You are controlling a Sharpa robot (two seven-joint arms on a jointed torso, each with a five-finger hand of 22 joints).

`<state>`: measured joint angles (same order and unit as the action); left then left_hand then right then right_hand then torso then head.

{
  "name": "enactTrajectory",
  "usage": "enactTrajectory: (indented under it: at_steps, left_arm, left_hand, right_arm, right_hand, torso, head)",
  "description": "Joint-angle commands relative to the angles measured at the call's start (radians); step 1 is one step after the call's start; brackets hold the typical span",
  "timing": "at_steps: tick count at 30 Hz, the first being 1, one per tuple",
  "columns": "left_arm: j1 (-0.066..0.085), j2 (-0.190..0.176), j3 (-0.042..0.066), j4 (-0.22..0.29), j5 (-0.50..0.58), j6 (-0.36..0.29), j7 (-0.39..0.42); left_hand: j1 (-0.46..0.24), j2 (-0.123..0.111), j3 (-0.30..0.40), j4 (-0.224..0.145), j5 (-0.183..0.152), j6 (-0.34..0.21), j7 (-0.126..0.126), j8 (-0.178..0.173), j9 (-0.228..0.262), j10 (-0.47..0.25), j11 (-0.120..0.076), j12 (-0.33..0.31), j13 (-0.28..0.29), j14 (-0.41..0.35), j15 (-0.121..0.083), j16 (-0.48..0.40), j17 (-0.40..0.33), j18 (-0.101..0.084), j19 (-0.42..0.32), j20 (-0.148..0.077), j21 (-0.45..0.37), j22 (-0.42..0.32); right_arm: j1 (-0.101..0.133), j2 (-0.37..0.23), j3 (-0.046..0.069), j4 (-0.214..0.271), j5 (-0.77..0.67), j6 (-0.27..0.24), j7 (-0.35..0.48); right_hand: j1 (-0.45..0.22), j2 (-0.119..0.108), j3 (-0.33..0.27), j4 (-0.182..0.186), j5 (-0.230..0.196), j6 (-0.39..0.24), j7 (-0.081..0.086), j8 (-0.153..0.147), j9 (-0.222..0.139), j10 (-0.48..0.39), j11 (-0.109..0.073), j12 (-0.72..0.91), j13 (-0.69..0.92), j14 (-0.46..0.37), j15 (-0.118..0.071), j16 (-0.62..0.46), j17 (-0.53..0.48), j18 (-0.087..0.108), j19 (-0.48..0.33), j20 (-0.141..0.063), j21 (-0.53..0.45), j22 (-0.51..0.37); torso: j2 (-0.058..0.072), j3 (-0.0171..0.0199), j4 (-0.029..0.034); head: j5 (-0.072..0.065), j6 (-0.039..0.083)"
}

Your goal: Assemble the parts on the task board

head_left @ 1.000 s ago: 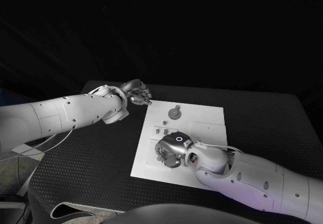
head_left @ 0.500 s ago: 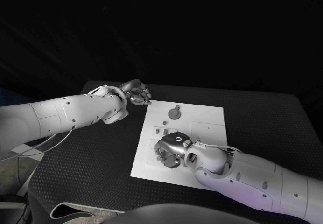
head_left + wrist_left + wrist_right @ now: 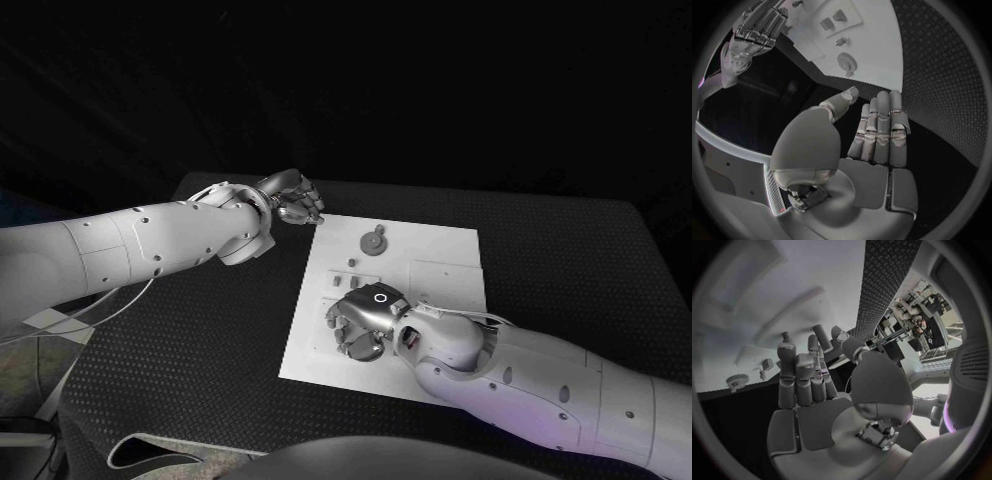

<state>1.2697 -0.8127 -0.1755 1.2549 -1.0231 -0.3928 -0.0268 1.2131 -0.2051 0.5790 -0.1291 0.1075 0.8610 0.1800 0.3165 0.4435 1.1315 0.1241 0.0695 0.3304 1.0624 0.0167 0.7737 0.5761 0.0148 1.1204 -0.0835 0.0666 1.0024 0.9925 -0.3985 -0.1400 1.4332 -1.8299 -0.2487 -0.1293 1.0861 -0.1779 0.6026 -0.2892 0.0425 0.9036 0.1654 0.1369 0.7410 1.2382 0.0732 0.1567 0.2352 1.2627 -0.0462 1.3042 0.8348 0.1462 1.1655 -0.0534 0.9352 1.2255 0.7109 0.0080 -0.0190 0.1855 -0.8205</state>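
The white task board (image 3: 433, 262) lies in the middle of the table. A round grey part (image 3: 374, 243) sits on its far half, and small parts (image 3: 336, 282) stand near its left edge. My right hand (image 3: 365, 322) is low over the board's near left area, palm down. In the right wrist view its fingers (image 3: 803, 374) rise close together over the board (image 3: 779, 295), the thumb tip beside them; whether anything is pinched is hidden. My left hand (image 3: 293, 198) hovers off the board's far left corner, fingers (image 3: 879, 131) curled in with nothing in them.
The black table (image 3: 202, 330) has free room to the left and right of the board. A shallow square recess (image 3: 444, 277) marks the board's right half. The left wrist view shows the round part (image 3: 846, 62) and my right hand (image 3: 757, 27) beyond it.
My right hand has crept a little to the left over the board's near left area. The left hand has not moved.
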Motion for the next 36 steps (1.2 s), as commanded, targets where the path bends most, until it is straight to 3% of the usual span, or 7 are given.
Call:
enactTrajectory:
  at_steps: [1,12,19,27,29,33,36]
  left_arm:
    - [0.001,0.001,0.001,0.001,0.004,0.002,0.004]
    - [0.001,0.002,0.001,-0.001,0.004,0.003,0.004]
    - [0.001,0.0,0.001,-0.005,0.004,0.002,0.005]
    - [0.001,-0.001,0.0,-0.016,0.006,0.004,0.006]
    - [0.001,-0.002,0.0,-0.017,0.006,0.003,0.006]
    - [0.001,-0.002,0.0,-0.02,0.006,0.001,0.007]
    - [0.001,0.002,0.0,-0.022,0.007,0.001,0.008]
  left_hand:
    - [-0.004,0.0,-0.001,0.007,0.005,-0.008,0.001,0.006,-0.001,-0.007,-0.001,0.0,0.0,0.008,-0.001,-0.005,0.001,0.008,0.005,0.001,0.003,-0.002]
    - [-0.003,0.0,-0.001,0.007,0.005,-0.008,0.001,0.006,-0.001,-0.007,-0.001,0.0,0.0,0.008,-0.001,-0.006,0.002,0.008,0.005,0.001,0.003,-0.002]
    - [-0.003,0.0,-0.001,0.007,0.005,-0.009,0.001,0.006,-0.001,-0.007,-0.001,0.0,0.0,0.008,-0.001,-0.006,0.002,0.008,0.005,0.001,0.003,-0.002]
    - [-0.003,0.0,-0.001,0.007,0.005,-0.008,0.001,0.007,-0.002,-0.007,-0.001,0.0,0.0,0.008,-0.001,-0.006,0.003,0.008,0.005,0.001,0.003,-0.002]
    - [-0.003,0.0,-0.001,0.007,0.005,-0.008,0.001,0.007,-0.002,-0.007,-0.001,0.0,0.0,0.009,-0.001,-0.006,0.003,0.008,0.005,0.001,0.003,-0.002]
    - [-0.003,0.0,-0.001,0.007,0.005,-0.008,0.001,0.007,-0.002,-0.007,-0.001,0.0,0.0,0.009,-0.001,-0.007,0.003,0.008,0.005,0.001,0.003,-0.002]
    - [-0.003,0.0,-0.001,0.007,0.005,-0.008,0.001,0.007,-0.002,-0.007,-0.001,0.001,0.0,0.009,-0.001,-0.007,0.003,0.007,0.005,0.001,0.003,-0.002]
  right_arm:
    - [-0.001,0.001,0.0,-0.001,0.016,-0.001,0.013]
    - [-0.001,-0.016,0.0,0.009,0.016,-0.049,0.013]
    - [0.015,-0.061,0.013,0.049,0.016,-0.074,0.007]
    - [0.021,-0.134,0.082,0.133,0.025,-0.14,0.017]
    - [0.021,-0.145,0.127,0.141,0.046,-0.157,0.024]
    - [0.023,-0.2,0.186,0.169,0.117,-0.169,0.03]
    - [0.055,-0.236,0.191,0.157,0.203,-0.151,0.034]
  right_hand:
    - [0.001,-0.012,-0.011,0.001,0.003,-0.016,0.007,-0.007,-0.001,-0.008,-0.001,-0.005,-0.001,-0.001,0.006,-0.002,0.001,0.116,-0.001,-0.005,0.002,-0.002]
    - [-0.002,-0.015,-0.016,0.001,0.003,-0.018,0.008,-0.009,-0.001,-0.009,0.0,-0.007,-0.001,-0.001,0.007,-0.002,0.002,0.116,-0.001,-0.005,0.002,-0.002]
    - [-0.004,-0.052,-0.027,0.002,0.003,-0.032,0.013,-0.017,-0.002,-0.041,0.011,-0.03,-0.007,-0.001,0.018,-0.002,0.003,0.116,-0.002,-0.005,0.0,-0.003]
    - [-0.008,-0.072,-0.028,0.005,0.003,-0.033,0.016,-0.017,-0.001,-0.05,0.016,-0.038,-0.009,-0.002,0.023,-0.003,0.003,0.116,-0.002,-0.004,-0.001,-0.004]
    - [-0.008,-0.072,-0.028,0.006,0.003,-0.033,0.016,-0.017,-0.001,-0.05,0.016,-0.038,-0.009,-0.002,0.023,-0.003,0.003,0.116,-0.002,-0.004,-0.001,-0.005]
    - [-0.01,-0.069,-0.025,0.011,0.003,-0.029,0.016,-0.015,0.001,-0.042,0.015,-0.035,-0.007,0.0,0.022,-0.002,0.003,0.116,0.001,-0.004,-0.001,-0.005]
    - [-0.017,-0.061,-0.023,0.017,0.003,-0.023,0.015,-0.011,0.003,-0.035,0.013,-0.033,-0.004,0.001,0.02,-0.002,0.004,0.116,0.003,-0.004,0.0,-0.006]
  torso:
    - [0.0,0.0003,-0.0004]
    - [0.0,0.0007,0.0001]
    - [-0.001,0.0005,-0.0009]
    - [0.0,0.0024,-0.001]
    - [0.0,0.003,-0.002]
    - [-0.001,0.0033,-0.0067]
    - [-0.004,0.0058,-0.0128]
  head:
    - [0.0,-0.001]
    - [-0.003,0.0]
    - [-0.005,0.006]
    - [-0.014,0.014]
    - [-0.018,0.017]
    - [-0.025,0.025]
    - [-0.028,0.032]
